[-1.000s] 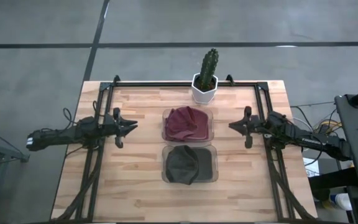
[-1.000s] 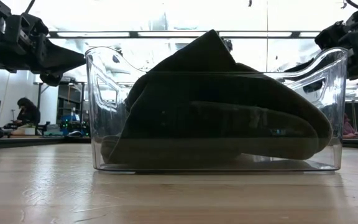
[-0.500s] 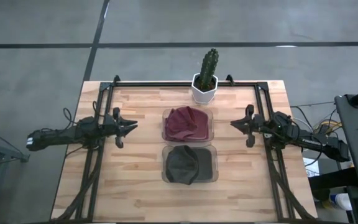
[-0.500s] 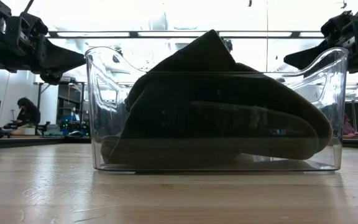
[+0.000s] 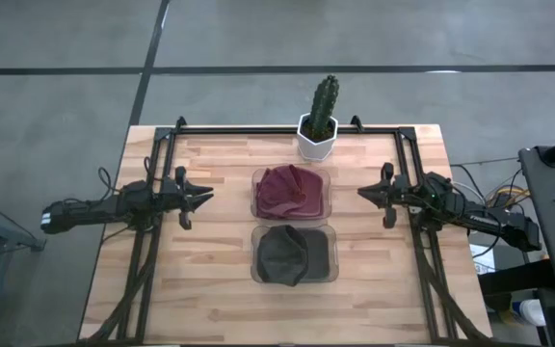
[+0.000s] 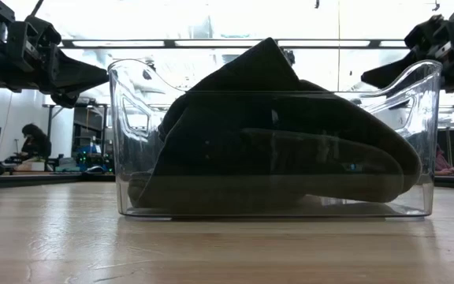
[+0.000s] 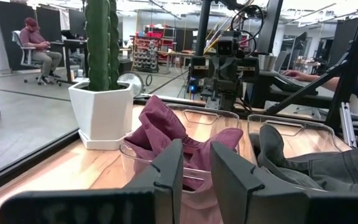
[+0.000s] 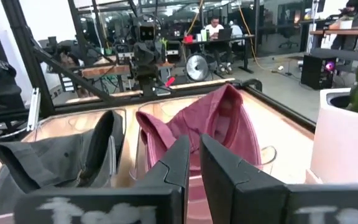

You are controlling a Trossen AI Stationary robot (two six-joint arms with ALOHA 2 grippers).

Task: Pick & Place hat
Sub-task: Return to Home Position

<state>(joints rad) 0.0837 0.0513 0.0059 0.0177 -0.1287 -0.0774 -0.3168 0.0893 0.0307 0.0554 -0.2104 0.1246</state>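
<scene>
Two clear bins stand one behind the other at the table's middle. A maroon hat (image 5: 290, 191) is crumpled in the far bin (image 5: 327, 175). A dark grey hat (image 5: 292, 253) lies in the near bin (image 5: 332, 275), and its peak rises above that bin's rim (image 6: 262, 47). My left gripper (image 5: 207, 193) hangs level left of the far bin and points at it; a narrow gap shows between its fingers (image 7: 196, 149). My right gripper (image 5: 359, 193) hangs level right of that bin, facing it, shut (image 8: 194, 146). Neither holds anything.
A cactus in a white pot (image 5: 318, 120) stands at the far edge, behind the bins. A black frame (image 5: 258, 129) runs along the far edge and both sides. Bare wood lies left, right and near of the bins. People sit at desks beyond the table.
My right gripper has turned a little where it hangs at the table's right, and in the low view its fingers now show slightly higher. The hats, the bins and my left gripper have kept still.
</scene>
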